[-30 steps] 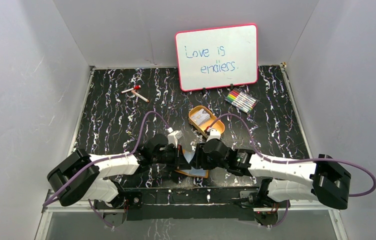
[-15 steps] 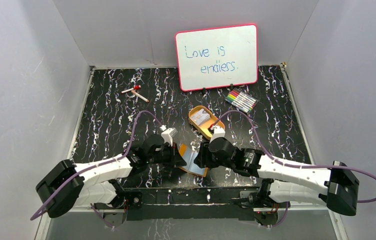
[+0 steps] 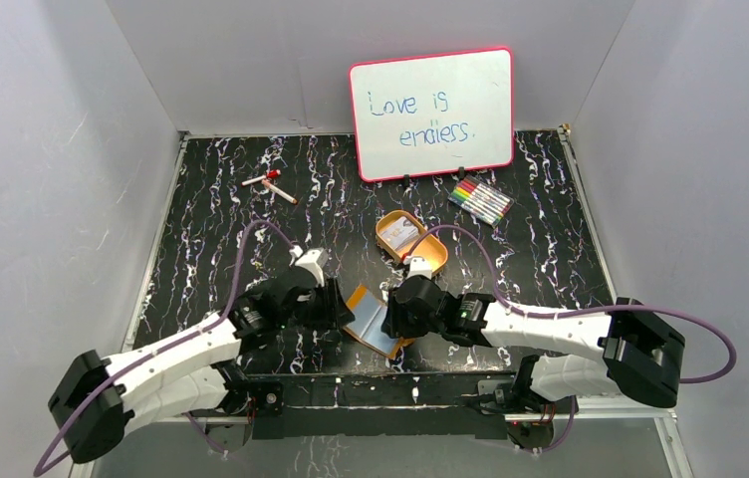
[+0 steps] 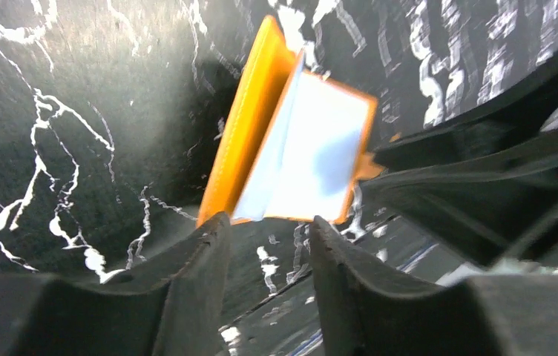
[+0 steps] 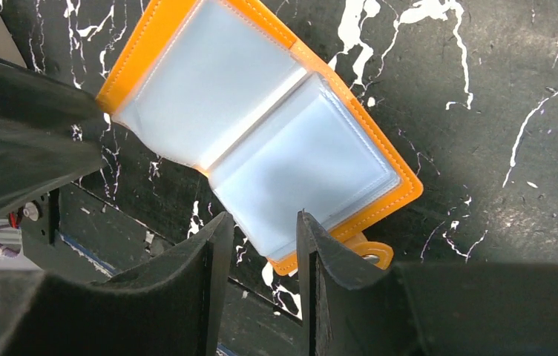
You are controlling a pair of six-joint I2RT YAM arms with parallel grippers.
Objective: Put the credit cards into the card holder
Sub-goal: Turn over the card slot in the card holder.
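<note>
The card holder (image 3: 373,321) lies open on the black marbled table between my two grippers, its pale blue pockets facing up. In the right wrist view the card holder (image 5: 283,141) is spread nearly flat. In the left wrist view its near cover (image 4: 250,126) tilts upward. My left gripper (image 3: 339,307) (image 4: 265,222) is open and empty, just left of the holder. My right gripper (image 3: 397,311) (image 5: 261,219) hovers open over the holder's near right corner, gripping nothing. The credit cards (image 3: 402,237) lie in the oval tin tray (image 3: 430,261) behind the holder.
A whiteboard (image 3: 432,112) stands at the back, with a pack of coloured markers (image 3: 480,199) in front of it. A red-capped marker (image 3: 269,184) lies at the back left. The table's front edge runs just below the holder.
My left gripper has opened, let go of the card holder and drawn back to the left. The holder now lies more open. My right gripper has lowered slightly over it.
</note>
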